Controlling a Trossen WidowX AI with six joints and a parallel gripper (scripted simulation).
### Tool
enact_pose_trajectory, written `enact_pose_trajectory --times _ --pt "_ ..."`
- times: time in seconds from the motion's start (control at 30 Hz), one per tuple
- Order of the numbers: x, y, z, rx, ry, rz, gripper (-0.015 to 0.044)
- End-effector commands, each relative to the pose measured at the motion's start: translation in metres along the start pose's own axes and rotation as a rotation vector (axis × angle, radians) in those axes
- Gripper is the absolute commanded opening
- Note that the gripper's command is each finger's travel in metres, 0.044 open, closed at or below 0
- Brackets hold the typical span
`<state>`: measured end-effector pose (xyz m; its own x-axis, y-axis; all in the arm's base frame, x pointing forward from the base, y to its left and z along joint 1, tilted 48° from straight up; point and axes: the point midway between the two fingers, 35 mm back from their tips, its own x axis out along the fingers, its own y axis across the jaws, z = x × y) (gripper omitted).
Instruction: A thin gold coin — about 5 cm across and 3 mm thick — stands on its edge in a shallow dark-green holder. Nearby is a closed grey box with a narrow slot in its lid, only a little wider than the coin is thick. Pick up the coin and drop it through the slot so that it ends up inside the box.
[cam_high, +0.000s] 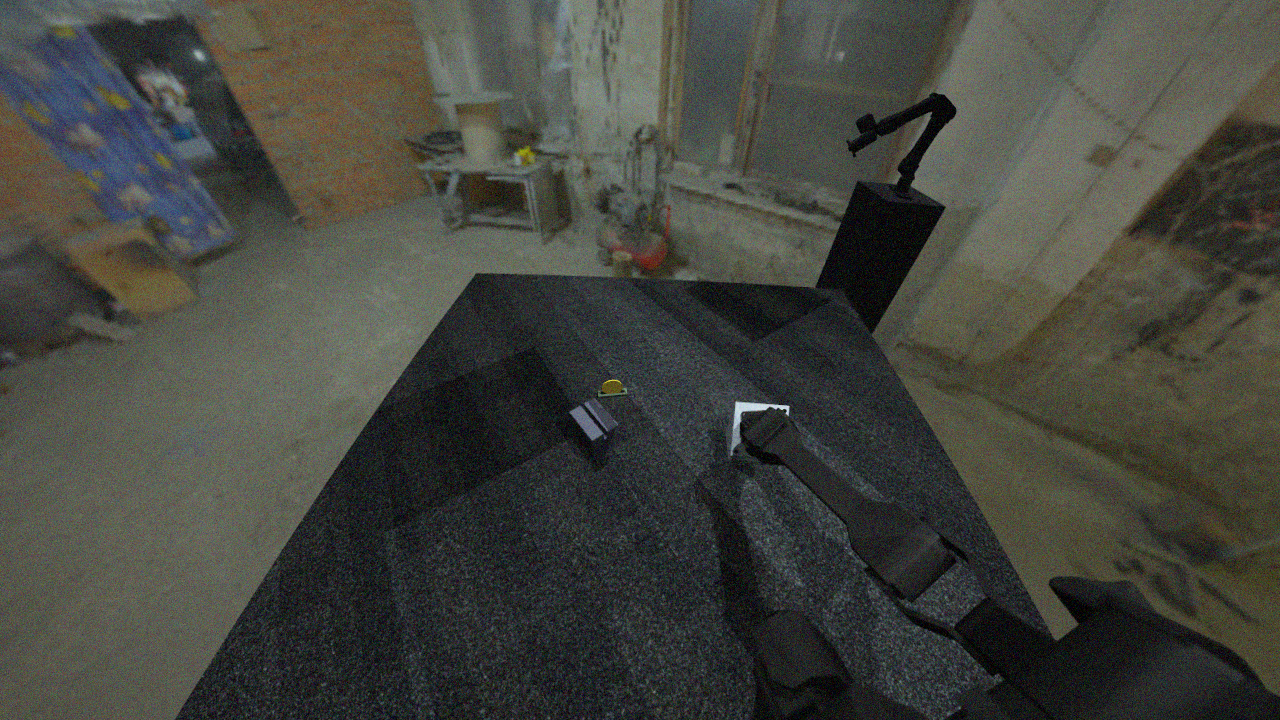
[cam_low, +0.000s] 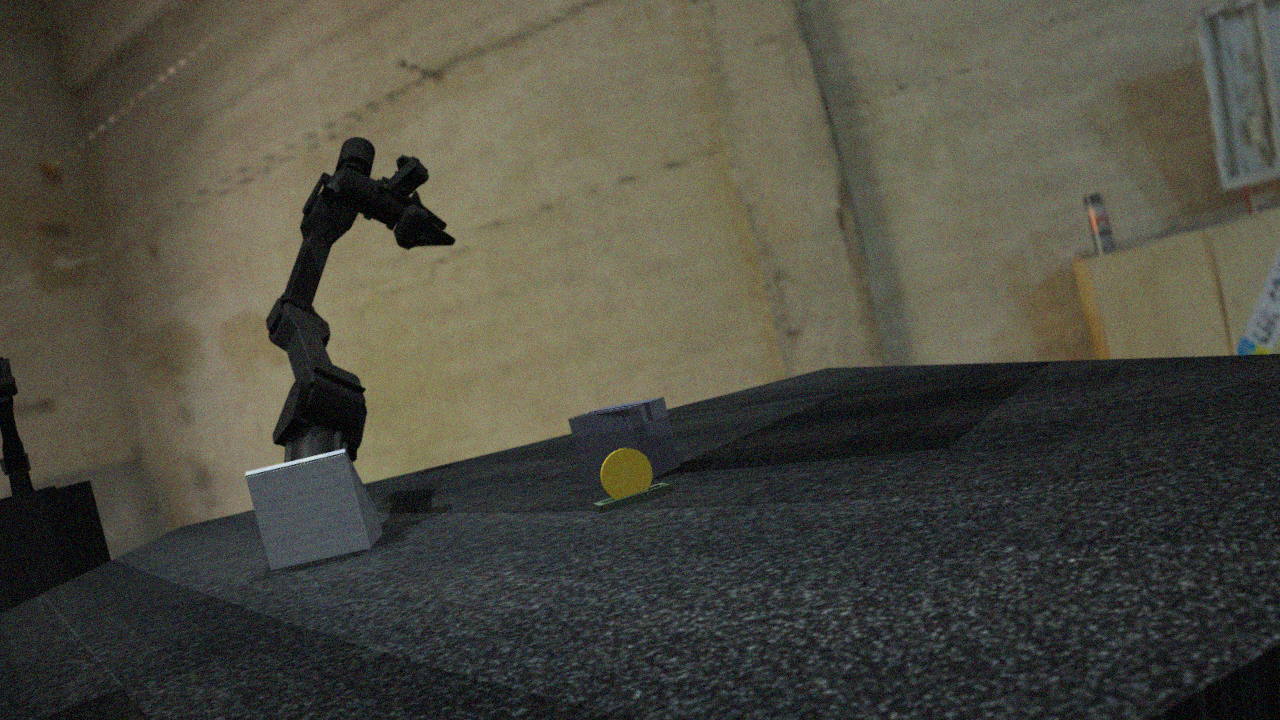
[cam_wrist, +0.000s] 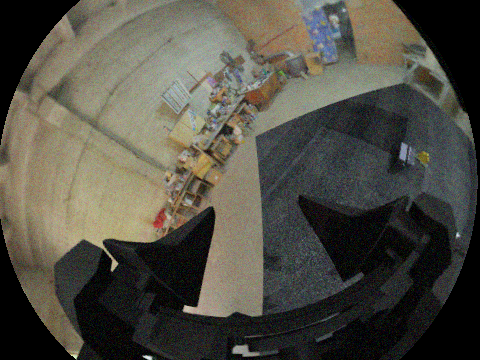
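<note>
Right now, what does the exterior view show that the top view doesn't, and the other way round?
Only the exterior view shows the thin gold coin face-on as a full disc, upright in its shallow dark-green holder, and the whole black arm raised high with its end effector open, holding nothing. Only the top view shows the narrow slot in the grey box's lid. Both show the coin, the holder, the closed grey box and the speckled dark table.
</note>
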<state>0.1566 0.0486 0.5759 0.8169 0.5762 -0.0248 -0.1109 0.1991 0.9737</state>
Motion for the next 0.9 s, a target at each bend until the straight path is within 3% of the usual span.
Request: enact_pose_trajectory --times 0.0,0.27,0.6,0.87 --pt "0.000 -0.001 0.002 -0.002 -0.003 -0.003 0.0374" --pt "0.013 -0.066 0.099 -0.057 -0.074 -0.114 0.0164" --pt "0.034 -0.190 0.192 -0.172 -0.048 -0.333 0.0161" --pt "0.042 -0.312 0.228 -0.265 0.095 -0.524 0.0161"
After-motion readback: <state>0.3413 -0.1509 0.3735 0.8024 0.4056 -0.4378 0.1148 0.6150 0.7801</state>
